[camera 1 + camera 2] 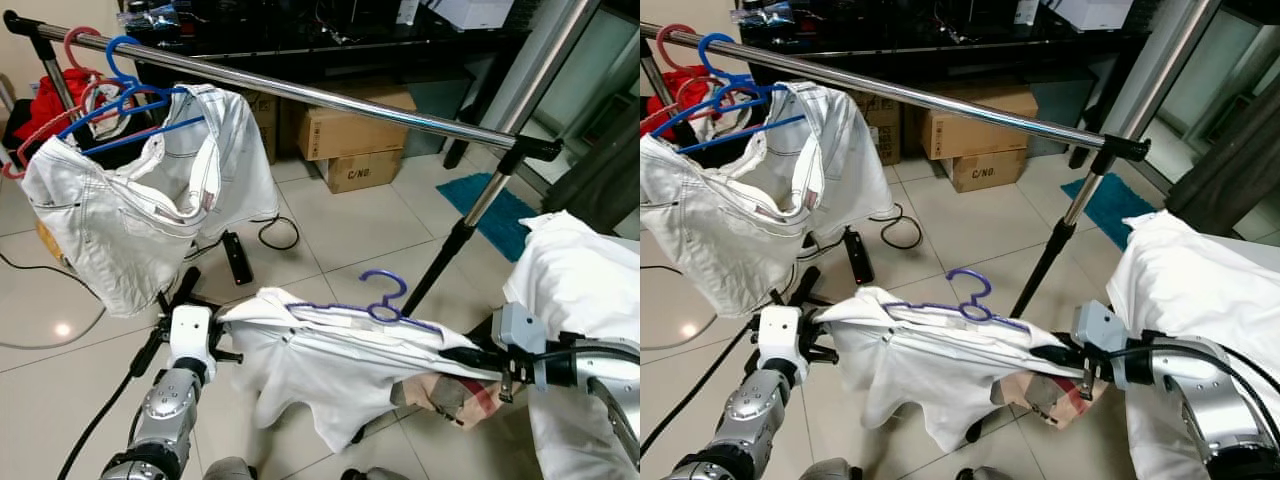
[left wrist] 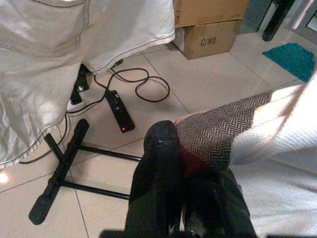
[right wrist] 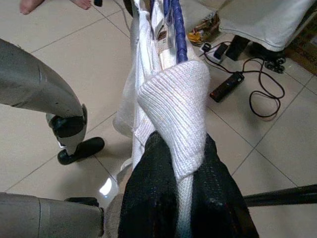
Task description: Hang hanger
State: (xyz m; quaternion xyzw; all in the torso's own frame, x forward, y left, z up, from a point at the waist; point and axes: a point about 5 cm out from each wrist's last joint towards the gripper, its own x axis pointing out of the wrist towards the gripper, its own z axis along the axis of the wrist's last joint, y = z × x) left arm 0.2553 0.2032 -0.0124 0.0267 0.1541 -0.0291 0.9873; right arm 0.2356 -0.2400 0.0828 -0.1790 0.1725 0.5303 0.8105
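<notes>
Right wrist view: the right gripper [image 3: 181, 198] pinches the white shirt [image 1: 330, 360] at one shoulder; the left gripper [image 2: 185, 171] pinches the other. Purple hanger [image 1: 385, 300] rides inside, well below the rail [image 1: 300, 95]. Likely light, floppy, slippery; steadier held at the hanger's stiff ends.

The left arm is raised from the lower left, its silver forearm angled upward and its white wrist block held upright; the left gripper [image 1: 222, 322] is closed on one end of the white garment [image 1: 330, 365], herringbone fabric being pinched between its black fingers [image 2: 159, 168]; the right arm is extended inward from the right, forearm roughly level; the right gripper [image 1: 1055, 356] is clamped on the garment's other end, ribbed cloth being pressed between its fingers [image 3: 148, 198].
</notes>
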